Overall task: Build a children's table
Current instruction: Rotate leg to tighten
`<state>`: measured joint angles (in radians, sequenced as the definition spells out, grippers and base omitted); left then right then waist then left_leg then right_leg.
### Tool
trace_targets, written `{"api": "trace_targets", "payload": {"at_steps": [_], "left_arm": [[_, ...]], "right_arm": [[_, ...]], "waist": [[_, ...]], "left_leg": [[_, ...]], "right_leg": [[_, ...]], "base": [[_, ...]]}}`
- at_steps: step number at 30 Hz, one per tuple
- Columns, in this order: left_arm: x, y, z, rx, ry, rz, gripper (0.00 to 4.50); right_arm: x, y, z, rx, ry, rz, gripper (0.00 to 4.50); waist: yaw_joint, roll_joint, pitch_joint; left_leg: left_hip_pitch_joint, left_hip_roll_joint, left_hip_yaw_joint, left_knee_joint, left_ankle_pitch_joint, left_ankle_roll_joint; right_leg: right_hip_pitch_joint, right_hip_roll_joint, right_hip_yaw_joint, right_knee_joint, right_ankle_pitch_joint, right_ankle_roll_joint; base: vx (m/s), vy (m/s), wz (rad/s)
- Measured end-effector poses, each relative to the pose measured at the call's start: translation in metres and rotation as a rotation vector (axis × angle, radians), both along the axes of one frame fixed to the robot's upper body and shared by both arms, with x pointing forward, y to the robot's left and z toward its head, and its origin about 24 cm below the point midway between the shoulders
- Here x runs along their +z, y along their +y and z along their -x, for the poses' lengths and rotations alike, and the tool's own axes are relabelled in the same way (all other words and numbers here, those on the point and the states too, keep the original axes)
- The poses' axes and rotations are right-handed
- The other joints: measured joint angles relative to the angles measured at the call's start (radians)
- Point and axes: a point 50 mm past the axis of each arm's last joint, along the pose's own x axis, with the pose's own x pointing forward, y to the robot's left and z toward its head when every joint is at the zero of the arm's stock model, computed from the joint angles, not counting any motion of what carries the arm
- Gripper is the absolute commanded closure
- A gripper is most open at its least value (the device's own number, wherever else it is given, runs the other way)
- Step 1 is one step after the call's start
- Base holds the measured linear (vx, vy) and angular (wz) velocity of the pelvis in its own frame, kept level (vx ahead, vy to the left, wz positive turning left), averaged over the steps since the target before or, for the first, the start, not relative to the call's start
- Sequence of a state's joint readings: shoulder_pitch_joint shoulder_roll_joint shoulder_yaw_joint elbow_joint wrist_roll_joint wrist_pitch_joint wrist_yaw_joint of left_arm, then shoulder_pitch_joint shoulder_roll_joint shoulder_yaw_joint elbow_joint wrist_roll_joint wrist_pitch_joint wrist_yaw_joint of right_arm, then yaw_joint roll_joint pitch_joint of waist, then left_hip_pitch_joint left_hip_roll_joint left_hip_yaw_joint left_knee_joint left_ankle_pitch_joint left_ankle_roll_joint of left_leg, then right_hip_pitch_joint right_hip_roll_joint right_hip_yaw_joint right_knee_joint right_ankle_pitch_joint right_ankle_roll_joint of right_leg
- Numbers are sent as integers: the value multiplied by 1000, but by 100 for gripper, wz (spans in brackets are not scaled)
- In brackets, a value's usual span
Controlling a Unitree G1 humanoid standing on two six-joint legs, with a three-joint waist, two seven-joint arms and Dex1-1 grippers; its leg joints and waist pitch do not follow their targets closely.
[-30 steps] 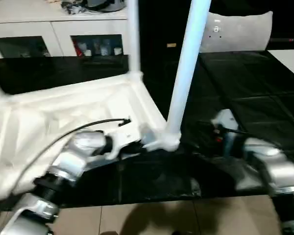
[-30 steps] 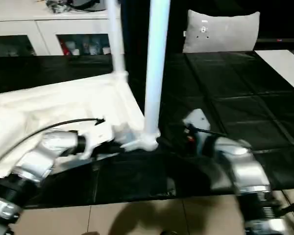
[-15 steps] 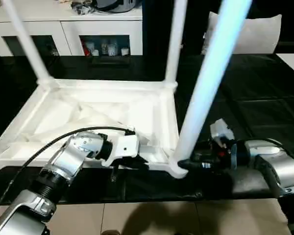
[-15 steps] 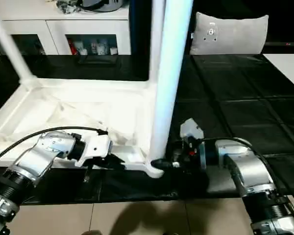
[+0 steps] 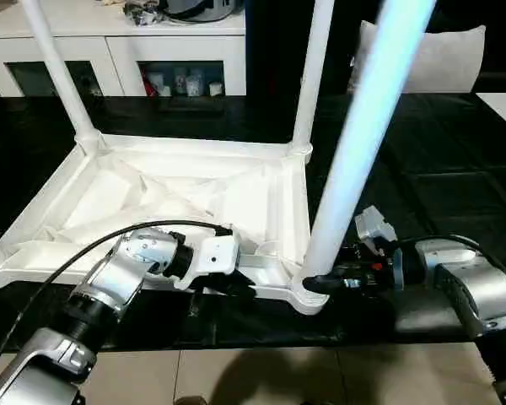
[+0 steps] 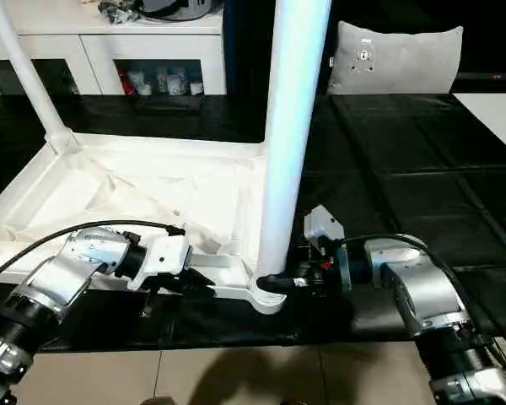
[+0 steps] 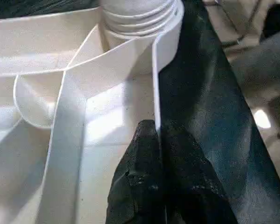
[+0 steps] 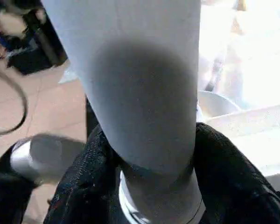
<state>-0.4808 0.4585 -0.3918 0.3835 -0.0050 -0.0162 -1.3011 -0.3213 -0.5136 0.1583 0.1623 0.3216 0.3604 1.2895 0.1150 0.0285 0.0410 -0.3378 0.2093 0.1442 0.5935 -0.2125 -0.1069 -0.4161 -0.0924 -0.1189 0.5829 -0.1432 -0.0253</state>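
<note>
The children's table lies upside down on the black-covered surface, ribbed underside up. Three white legs stand upright in its corner sockets: the far left leg, the far right leg and the near right leg. My left gripper is shut on the thin near rim of the table top, close to the near right socket. My right gripper reaches in from the right. Its black fingers press both sides of the near right leg's base.
A white cabinet with glass doors stands behind the work surface. A grey cushion leans at the back right. The black surface ends just before my arms, with tiled floor below.
The table has turned and now sits nearly square to the view. My right gripper has come in to the near right leg's base and its fingers have closed onto it. The left grip is unchanged.
</note>
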Motion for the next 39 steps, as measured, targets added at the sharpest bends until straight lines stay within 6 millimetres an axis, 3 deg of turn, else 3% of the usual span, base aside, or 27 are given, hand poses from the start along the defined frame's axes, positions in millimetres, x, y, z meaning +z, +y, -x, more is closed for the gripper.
{"api": "trace_targets", "payload": {"at_steps": [4, 10, 16, 19, 20, 22, 28, 32, 35, 39], "left_arm": [[-1, -2, -4, 156, 21, 9, 450], [-6, -22, -9, 374, 14, 38, 450], [-4, -53, -20, 565, -22, 44, 450], [-3, -60, -21, 580, -53, 35, 450], [-3, -61, -21, 581, -59, 32, 450], [-3, -61, -21, 580, -60, 32, 450], [-1, -54, -21, 519, -88, 26, 450], [-1, -44, -21, 470, -96, 17, 450], [0, -24, -20, 372, -87, 5, 450], [1, -8, -20, 304, -104, -8, 450]], "right_arm": [[-5, 10, -7, -173, -15, -18, 251], [-9, 23, -30, -515, -51, -4, 254], [-10, 41, -56, -833, -60, -14, 254], [-11, 42, -58, -890, -63, -39, 254], [-11, 42, -59, -894, -69, -42, 199], [-11, 42, -58, -892, -70, -48, 199], [-17, 30, -50, -819, -69, -54, 136], [-18, 22, -46, -733, -90, -47, 101], [-9, -3, -34, -543, -155, 18, 71], [3, -10, -29, -413, -203, 21, 71]], "waist": [[-20, 0, 0], [-71, -1, -1], [-86, -1, -1], [-82, -1, -1], [-80, -1, -1], [-79, -1, -1], [-67, 1, 0], [-53, 3, 1], [-40, 5, 2], [-33, 6, 2]], "left_leg": [[5, -1, 1, 0, 0, -4], [6, -2, 2, 1, 0, -5], [4, -2, 1, 1, -1, -5], [4, -2, 0, -3, -1, -5], [4, -2, 0, -4, -1, -5], [4, -2, 0, -5, -1, -4], [2, -2, 0, -5, -1, -5], [2, -1, 0, -5, 0, -4], [0, -1, 0, -5, 1, -1], [1, -1, 0, -4, 2, 1]], "right_leg": [[2, 0, 0, 1, 0, 0], [4, 1, -2, -4, 0, 1], [4, 1, -2, -6, 0, 1], [4, 1, -3, -6, 1, 1], [4, 1, -3, -6, 1, 1], [3, 2, -3, -6, 1, 1], [2, 2, -3, -6, 1, 1], [1, 1, -3, -5, 1, 0], [1, 1, -2, -5, 1, 0], [1, 1, -2, -5, 1, 0]], "base": [[0, 0, 0], [0, 0, 0], [0, 0, 0], [0, 0, 0], [0, 0, 0], [0, 0, 0], [0, 0, 0], [0, 0, 0], [0, 0, 0], [0, 0, 0]]}}
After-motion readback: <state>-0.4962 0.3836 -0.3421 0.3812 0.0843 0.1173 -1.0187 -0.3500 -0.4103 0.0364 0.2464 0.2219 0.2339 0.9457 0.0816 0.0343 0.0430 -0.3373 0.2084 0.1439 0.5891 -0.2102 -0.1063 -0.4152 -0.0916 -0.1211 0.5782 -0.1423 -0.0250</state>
